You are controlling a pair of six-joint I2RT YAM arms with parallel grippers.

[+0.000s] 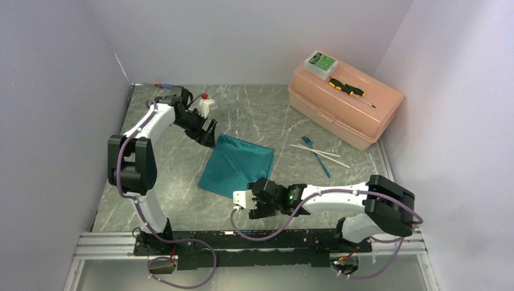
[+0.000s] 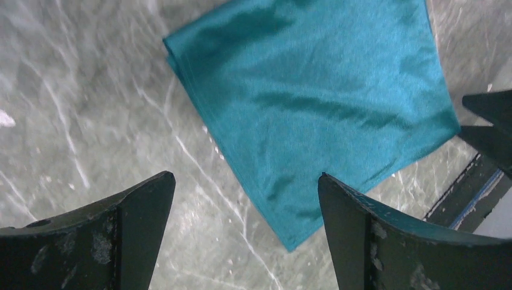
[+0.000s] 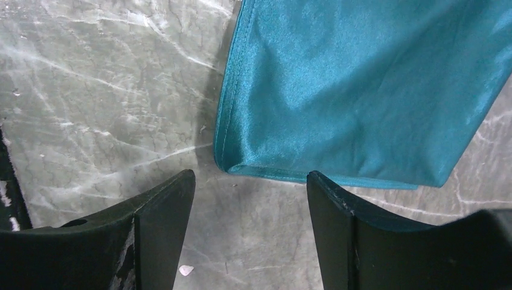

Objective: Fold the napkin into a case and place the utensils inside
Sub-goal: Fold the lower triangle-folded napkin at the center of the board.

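Observation:
The teal napkin [image 1: 237, 165] lies flat mid-table, folded double into a rough square. My left gripper [image 1: 209, 134] stands open just above its far left corner; in the left wrist view the open gripper [image 2: 246, 178] frames one corner of the napkin [image 2: 314, 103]. My right gripper [image 1: 259, 207] is open at the near corner; in the right wrist view the gripper [image 3: 250, 175] holds nothing, and the napkin's [image 3: 362, 90] folded edge lies just beyond its tips. A blue utensil [image 1: 320, 160] and two white sticks [image 1: 315, 150] lie on the table right of the napkin.
A peach toolbox [image 1: 345, 109] stands at the back right, with a yellow-and-black screwdriver [image 1: 348, 90] and a small green-labelled box [image 1: 320, 62] on its lid. A white fitting sits on the left wrist. Walls close in left, back and right.

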